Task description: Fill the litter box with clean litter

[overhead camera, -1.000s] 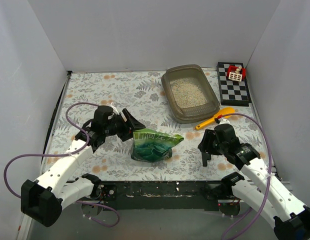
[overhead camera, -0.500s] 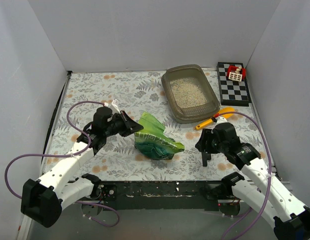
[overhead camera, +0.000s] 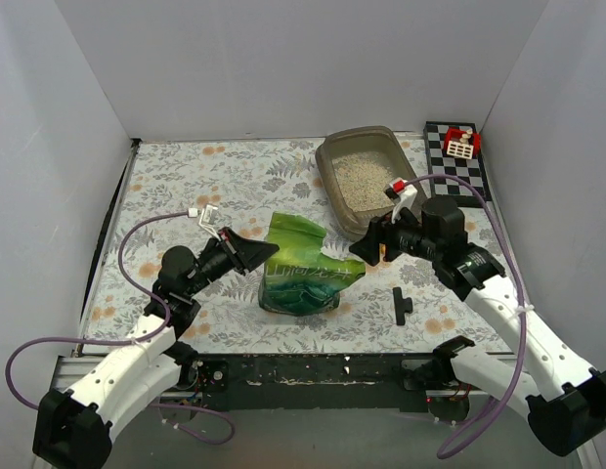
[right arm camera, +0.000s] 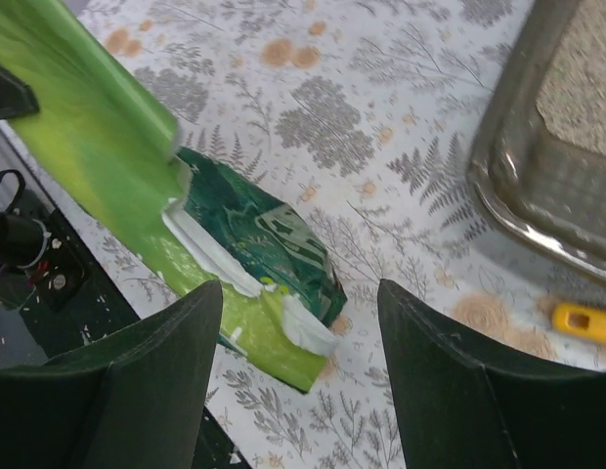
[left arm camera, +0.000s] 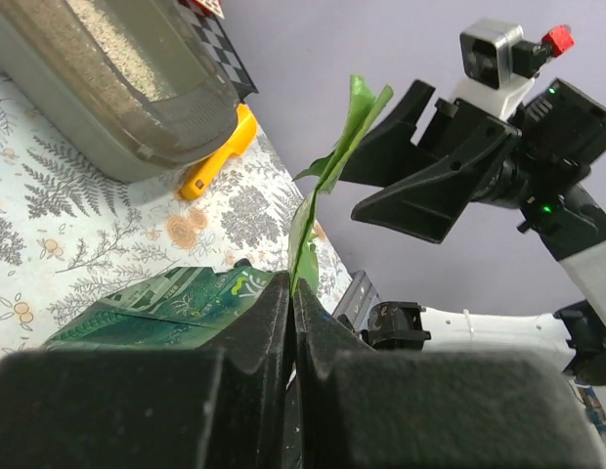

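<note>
Grey-brown litter box (overhead camera: 329, 182) at 1 o'clock, long axis running 11 to 5, clean litter (overhead camera: 367, 176) inside, left gripper (left arm camera: 291, 285) clamped on raised flap of green bag (overhead camera: 303, 278), right gripper (overhead camera: 359, 250) fingers apart.

The left arm (overhead camera: 117, 362) and right arm (overhead camera: 547, 352) both have white shells over their long links and black housings at every joint. A purple cable (overhead camera: 151, 223) loops along each arm. The fingers (right arm camera: 459, 381) are matte black, broad and wedge-shaped. At the right arm's wrist sit a small white block with a red tip (overhead camera: 399, 188) and green indicator lights (left arm camera: 545, 207).
</note>
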Motion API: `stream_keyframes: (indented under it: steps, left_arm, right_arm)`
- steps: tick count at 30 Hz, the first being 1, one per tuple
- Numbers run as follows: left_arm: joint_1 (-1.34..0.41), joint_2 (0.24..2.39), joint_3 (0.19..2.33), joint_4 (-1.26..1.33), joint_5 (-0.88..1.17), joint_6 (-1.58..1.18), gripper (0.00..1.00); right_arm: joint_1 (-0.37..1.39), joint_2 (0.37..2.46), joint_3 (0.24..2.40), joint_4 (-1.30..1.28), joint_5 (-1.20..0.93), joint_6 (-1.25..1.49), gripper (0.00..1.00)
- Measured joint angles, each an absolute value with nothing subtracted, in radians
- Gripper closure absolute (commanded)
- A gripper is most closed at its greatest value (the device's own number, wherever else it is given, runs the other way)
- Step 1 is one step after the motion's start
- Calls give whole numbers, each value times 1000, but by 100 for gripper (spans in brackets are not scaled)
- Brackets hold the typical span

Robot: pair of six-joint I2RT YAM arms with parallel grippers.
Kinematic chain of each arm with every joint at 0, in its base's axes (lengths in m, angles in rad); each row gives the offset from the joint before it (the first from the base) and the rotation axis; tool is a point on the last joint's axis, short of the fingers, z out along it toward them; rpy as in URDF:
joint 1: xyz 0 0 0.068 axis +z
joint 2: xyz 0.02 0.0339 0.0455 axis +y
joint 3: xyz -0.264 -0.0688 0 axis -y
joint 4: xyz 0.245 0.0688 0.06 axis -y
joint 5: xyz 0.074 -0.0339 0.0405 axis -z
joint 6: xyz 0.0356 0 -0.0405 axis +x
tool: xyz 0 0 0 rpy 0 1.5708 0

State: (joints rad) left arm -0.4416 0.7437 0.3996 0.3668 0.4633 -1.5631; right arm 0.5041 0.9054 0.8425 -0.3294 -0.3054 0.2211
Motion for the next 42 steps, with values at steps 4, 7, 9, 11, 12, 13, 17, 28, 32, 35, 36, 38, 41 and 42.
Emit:
stream_keyframes:
  steps: [4,7,9,11,12,13,17,28,32,35,36,38,41,42]
  left_arm:
    - [-442,708,323,484,485,-1567,100]
    - [-442,691,272,577,504,-1575,100]
    - [-442,690,249,626,514,-1583,100]
    - [-442,690,235,666,527,-1591,100]
    - [-442,690,232,676,533,-1593,100]
    - [-442,691,229,688,542,-1594,100]
    - [-442,696,227,719,572,-1595,100]
    - [-442,718,223,778,614,-1601,100]
    - [-439,718,223,771,617,-1592,89]
    - [-439,704,251,709,618,-1541,63]
    - [-440,698,284,668,619,-1511,52]
    - [-440,696,376,579,628,-1437,38]
    - [-440,709,533,449,665,-1308,30]
    - [-440,722,601,395,682,-1250,28]
  right_arm:
    - [504,944,840,-201,-466,134,27]
    - [504,968,821,-79,-592,79,25]
    - [504,987,806,-16,-677,45,25]
    - [504,1024,806,33,-768,15,25]
    - [504,1046,806,52,-810,0,25]
    - [504,1068,806,64,-844,-11,25]
    - [508,1137,809,104,-935,-35,25]
    - [637,1293,838,241,-998,-32,90]
    - [657,1325,851,246,-1008,-17,99]
    - [658,1318,851,239,-996,-20,99]
    - [660,1310,851,235,-987,-25,99]
    - [663,1284,851,217,-959,-39,99]
    - [664,1242,852,154,-923,-75,99]
    - [664,1235,854,128,-915,-86,99]
